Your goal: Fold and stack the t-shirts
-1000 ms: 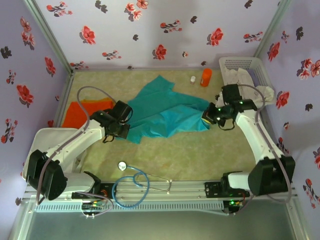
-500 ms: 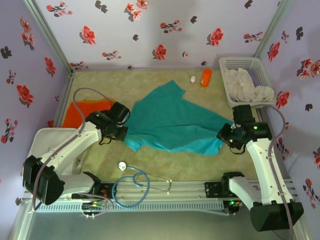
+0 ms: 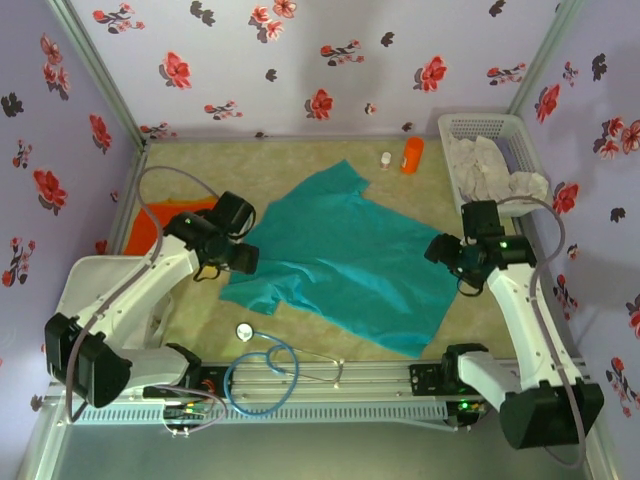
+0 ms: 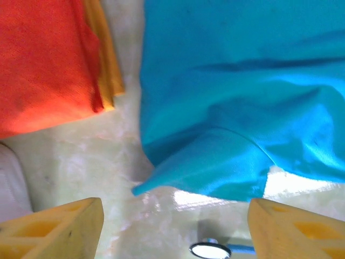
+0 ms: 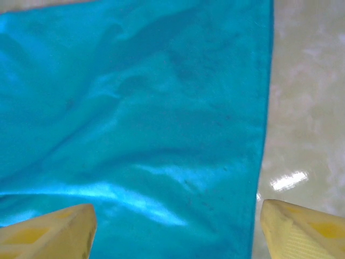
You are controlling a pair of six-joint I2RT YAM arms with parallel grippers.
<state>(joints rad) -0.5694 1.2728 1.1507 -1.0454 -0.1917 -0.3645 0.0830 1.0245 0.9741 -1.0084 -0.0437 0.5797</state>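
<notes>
Hands stand wide and empty at opposite ends of the teal t-shirt (image 3: 345,260): left hand (image 3: 243,262) by a sleeve at centre-left, right hand (image 3: 438,249) by the hem at centre-right. The shirt lies flat mid-frame on the bench (image 3: 400,175), its length running from left toward lower right between them. The orange t-shirt (image 3: 150,228), seemingly folded, sits at far left, nearer the left hand

No writing can be read anywhere (the orange bottle (image 3: 411,155) is too small to tell)
</notes>
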